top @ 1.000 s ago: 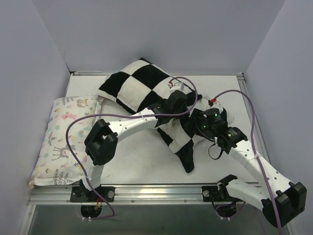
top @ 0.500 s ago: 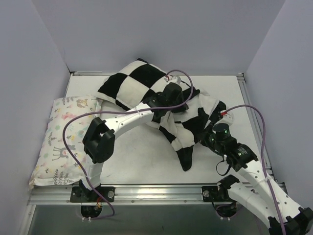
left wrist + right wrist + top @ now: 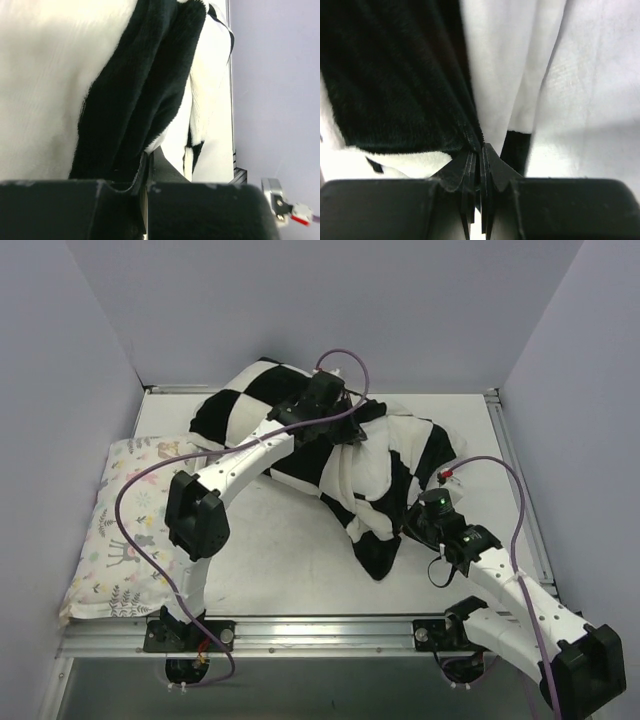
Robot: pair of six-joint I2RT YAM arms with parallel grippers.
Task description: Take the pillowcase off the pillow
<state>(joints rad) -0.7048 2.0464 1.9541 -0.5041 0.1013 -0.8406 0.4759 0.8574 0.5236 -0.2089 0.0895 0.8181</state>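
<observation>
The black-and-white checkered pillowcase (image 3: 250, 420) stretches from the back left of the table to the front right, bulging at its back end. My left gripper (image 3: 338, 423) is at the back middle, shut on a black fold of the pillowcase (image 3: 135, 100), which is pinched at the jaw tips (image 3: 148, 156). My right gripper (image 3: 421, 524) is at the front right, shut on the pillowcase's black hem (image 3: 390, 75), which is clamped where its jaws meet (image 3: 481, 149). The pillow is hidden inside the case. White cloth (image 3: 352, 472) shows mid-span; I cannot tell whether it is pillow or lining.
A smaller floral-print pillow (image 3: 130, 530) lies along the left side of the table. Grey walls close in the left, back and right. A metal rail (image 3: 320, 632) runs along the near edge by both arm bases. Purple cables loop over the arms.
My right gripper has shut on the pillowcase hem and drawn back toward the near right. My left gripper has carried its fold toward the back left, stretching the fabric between the two.
</observation>
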